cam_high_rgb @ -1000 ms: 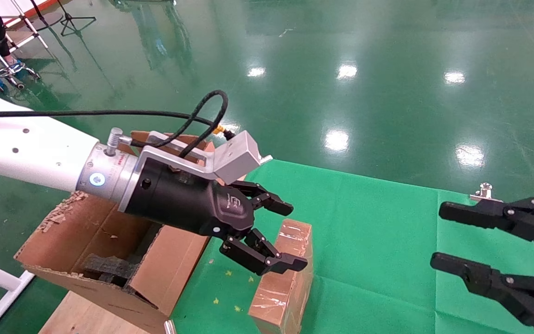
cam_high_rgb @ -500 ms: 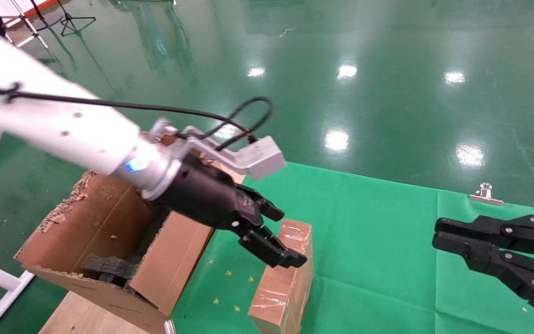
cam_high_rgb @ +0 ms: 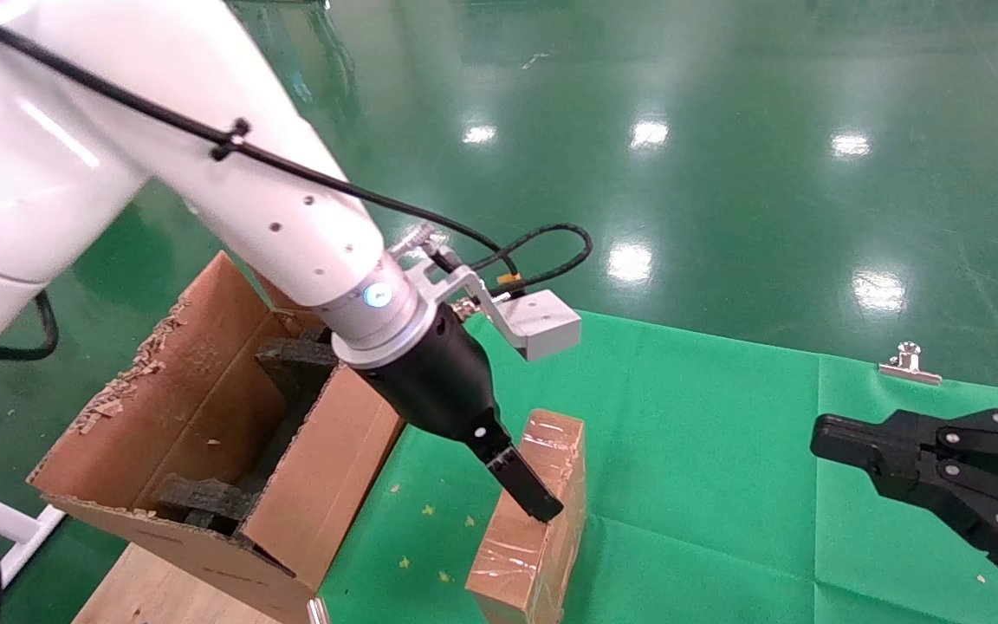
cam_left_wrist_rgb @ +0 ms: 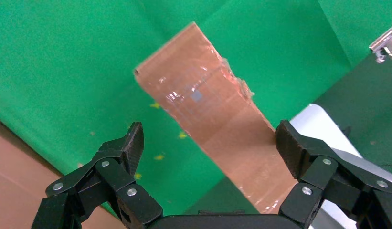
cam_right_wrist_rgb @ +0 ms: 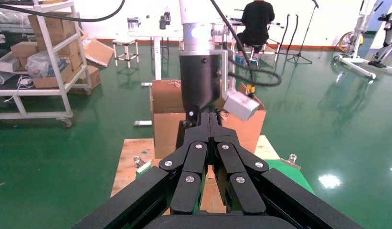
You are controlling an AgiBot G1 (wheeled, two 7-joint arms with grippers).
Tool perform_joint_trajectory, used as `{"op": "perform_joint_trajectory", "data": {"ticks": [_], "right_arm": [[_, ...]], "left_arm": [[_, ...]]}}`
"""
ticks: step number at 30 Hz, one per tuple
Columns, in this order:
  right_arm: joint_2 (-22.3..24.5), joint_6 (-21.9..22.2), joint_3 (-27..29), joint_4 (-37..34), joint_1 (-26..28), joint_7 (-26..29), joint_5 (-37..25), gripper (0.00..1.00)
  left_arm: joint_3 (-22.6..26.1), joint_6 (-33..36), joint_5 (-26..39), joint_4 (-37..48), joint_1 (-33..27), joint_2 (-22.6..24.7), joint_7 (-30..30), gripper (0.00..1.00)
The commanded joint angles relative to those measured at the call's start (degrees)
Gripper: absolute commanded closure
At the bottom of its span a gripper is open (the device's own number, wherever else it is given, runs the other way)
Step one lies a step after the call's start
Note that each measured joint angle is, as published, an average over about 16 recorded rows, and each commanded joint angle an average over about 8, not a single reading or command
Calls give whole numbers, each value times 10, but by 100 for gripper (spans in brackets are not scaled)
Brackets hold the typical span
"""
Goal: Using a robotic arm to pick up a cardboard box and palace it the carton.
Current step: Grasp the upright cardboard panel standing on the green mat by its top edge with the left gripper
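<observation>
The cardboard box (cam_high_rgb: 512, 555), small, brown and wrapped in shiny tape, lies on the green cloth (cam_high_rgb: 707, 451). My left gripper (cam_high_rgb: 538, 504), on the glossy white arm, points steeply down right over the box's middle. In the left wrist view the left gripper (cam_left_wrist_rgb: 210, 143) is open and empty. The box (cam_left_wrist_rgb: 203, 102) runs slantwise between the jaws, and one fingertip (cam_left_wrist_rgb: 289, 145) is at its edge. The carton (cam_high_rgb: 317, 485) with ragged flaps and black foam (cam_high_rgb: 295, 360) stands just left of the box. My right gripper (cam_high_rgb: 821, 433) is shut, out at the right, and shows shut in its own view (cam_right_wrist_rgb: 209, 117).
A silver binder clip (cam_high_rgb: 908, 364) holds the cloth's far right edge. A wooden board (cam_high_rgb: 135, 594) lies under the carton. Glossy green floor (cam_high_rgb: 724, 173) lies beyond the cloth. Shelves (cam_right_wrist_rgb: 50, 57) and a seated person (cam_right_wrist_rgb: 255, 19) are far behind.
My left arm has moved down and its gripper has turned from level to steeply downward over the cardboard box. My right gripper has shut.
</observation>
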Motion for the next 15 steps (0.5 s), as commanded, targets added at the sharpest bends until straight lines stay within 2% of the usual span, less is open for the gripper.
{"op": "perform_joint_trajectory", "data": {"ticks": [1,7,15], "right_arm": [[0,0,0,0,0,0,0,100],[0,0,0,0,0,0,0,100],[0,0,0,0,0,0,0,100]], "left_arm": [[24,-1,-7,9,-12,11,-18,0],[67,-5,-28,28,-31,34,-47,0],[99,-11,-41,36,-45,57,-73,0]]}}
